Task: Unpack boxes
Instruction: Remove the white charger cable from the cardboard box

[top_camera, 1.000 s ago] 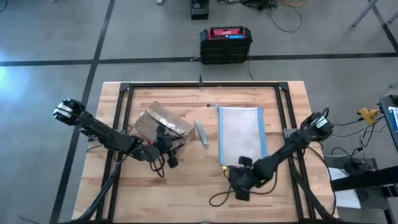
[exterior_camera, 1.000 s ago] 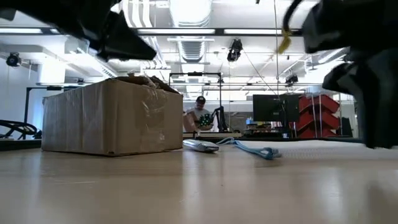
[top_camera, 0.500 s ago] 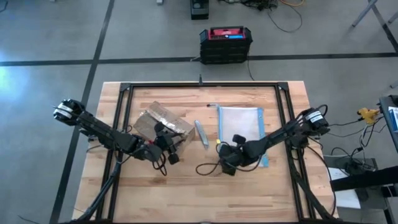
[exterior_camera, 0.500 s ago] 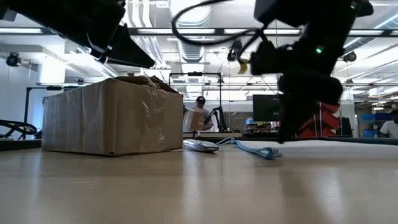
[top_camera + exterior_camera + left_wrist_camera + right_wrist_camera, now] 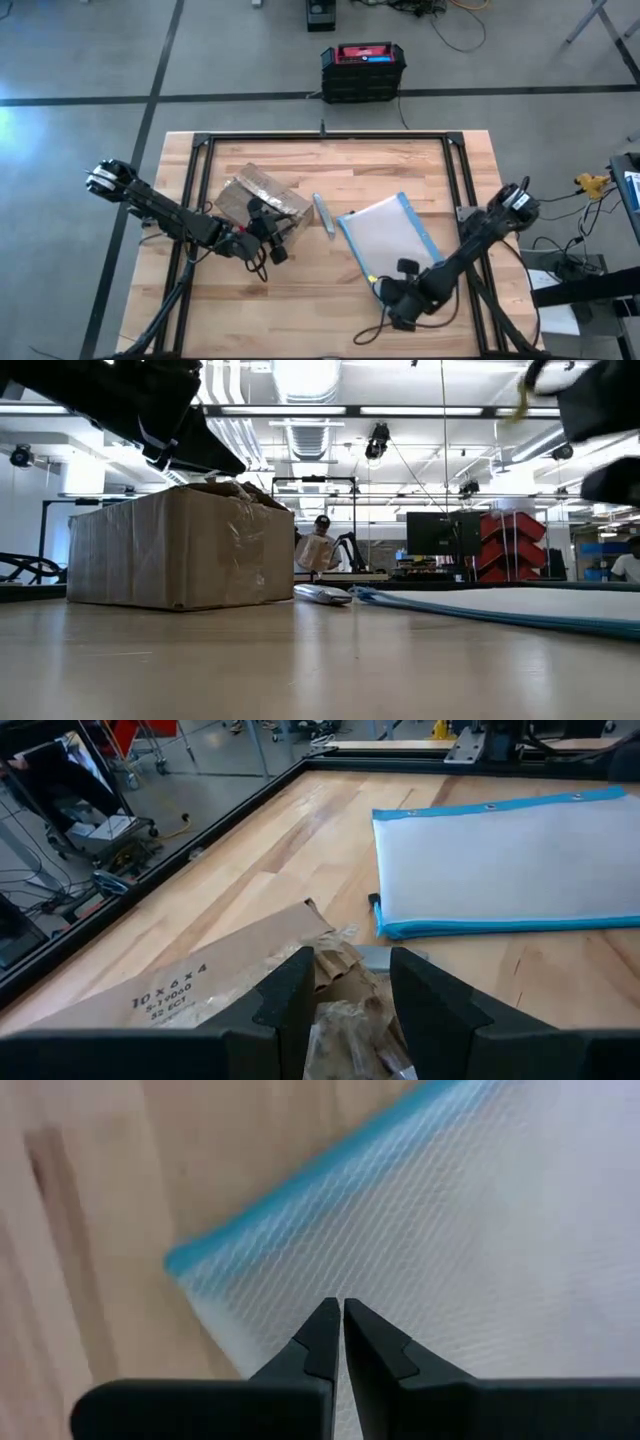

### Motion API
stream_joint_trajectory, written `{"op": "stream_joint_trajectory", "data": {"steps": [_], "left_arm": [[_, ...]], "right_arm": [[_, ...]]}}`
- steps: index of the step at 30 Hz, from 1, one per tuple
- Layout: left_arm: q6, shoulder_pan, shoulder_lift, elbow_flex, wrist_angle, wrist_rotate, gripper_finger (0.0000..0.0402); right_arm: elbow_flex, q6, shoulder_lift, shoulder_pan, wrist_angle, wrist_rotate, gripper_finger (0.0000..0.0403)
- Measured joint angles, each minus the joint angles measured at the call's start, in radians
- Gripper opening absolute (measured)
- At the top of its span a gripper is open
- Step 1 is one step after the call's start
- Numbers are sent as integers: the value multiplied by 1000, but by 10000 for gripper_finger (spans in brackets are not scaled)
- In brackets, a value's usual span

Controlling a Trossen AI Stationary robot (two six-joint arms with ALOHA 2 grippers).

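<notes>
One cardboard box [image 5: 262, 199] sits on the table's [image 5: 300, 310] left half, the left gripper [image 5: 345, 992] parted over its crumpled flaps. One blue-edged pouch [image 5: 388, 234] lies askew, its corner free beside the clenched right gripper [image 5: 342, 1325].

Overhead camera looks straight down on the whole tabletop [image 5: 300, 300]. Low camera sits at tabletop level, facing the room. Both share the cardboard box [image 5: 262, 197] at nine o'clock. Wrist cameras look closely past each tool.
</notes>
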Motion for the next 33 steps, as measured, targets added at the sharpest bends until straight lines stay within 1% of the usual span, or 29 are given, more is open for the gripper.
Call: {"op": "stream_joint_trajectory", "data": {"steps": [2, 5, 7, 8, 9, 11, 13, 15, 17, 21, 25, 29, 33], "left_arm": [[1, 1, 0, 1, 8, 0, 119], [1, 1, 0, 2, 28, 1, 119], [-5, 1, 0, 2, 36, 3, 119], [-11, 1, 0, 2, 40, 8, 119], [-15, 1, 0, 2, 47, 36, 119], [-16, 0, 0, 2, 64, 122, 119], [-17, 0, 0, 2, 83, 210, 119], [-5, -1, 5, 2, 116, 250, 119], [20, 0, 16, 2, 142, 256, 119], [93, 0, 63, 2, 238, 256, 119], [146, 0, 116, 2, 319, 258, 119], [142, 0, 154, 2, 320, 260, 119], [129, 0, 180, 2, 324, 260, 119]], "right_arm": [[4, 5, 0, 3, -13, 80, 2], [5, -2, 0, -25, -1, 199, 3], [3, -40, 0, -54, 24, 245, 3], [1, -61, 0, -67, 40, 251, 4], [0, -69, 0, -80, 56, 249, 7], [-1, -62, 0, -91, 86, 211, 20], [4, -39, 0, -80, 103, 171, 42], [9, -8, 0, -56, 128, 151, 71], [10, 34, 0, -29, 158, 142, 104], [10, 99, 8, 32, 162, 104, 169], [10, 146, 28, 85, 161, 89, 215], [10, 179, 61, 92, 146, 104, 235], [12, 165, 103, 82, 142, 112, 235]]}}
